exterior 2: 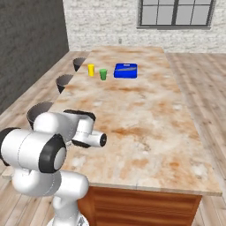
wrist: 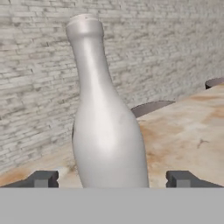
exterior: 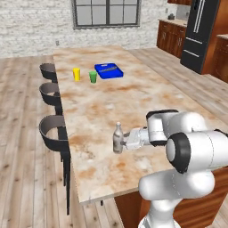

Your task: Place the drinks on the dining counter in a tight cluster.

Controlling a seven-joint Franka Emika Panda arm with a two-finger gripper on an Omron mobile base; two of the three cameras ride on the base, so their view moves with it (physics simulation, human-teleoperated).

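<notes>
A tall grey-beige glass bottle (exterior: 117, 138) stands upright on the marbled dining counter (exterior: 102, 102), near its stool-side front corner. My gripper (exterior: 122, 143) reaches in from the right at the bottle's lower body. In the hand view the bottle (wrist: 105, 122) rises between the two dark fingertips (wrist: 41, 178), and a clear gap shows on each side of it. My gripper (wrist: 113, 179) is open and the bottle rests on the counter by itself. The same counter (exterior 2: 145, 110) stretches away in the right base view, where my arm hides the bottle.
At the far end of the counter sit a yellow cup (exterior: 76, 74), a green cup (exterior: 92, 77) and a flat blue tray (exterior: 108, 71). Three dark stools (exterior: 52, 130) line the left side. A black fridge (exterior: 200, 31) stands far right.
</notes>
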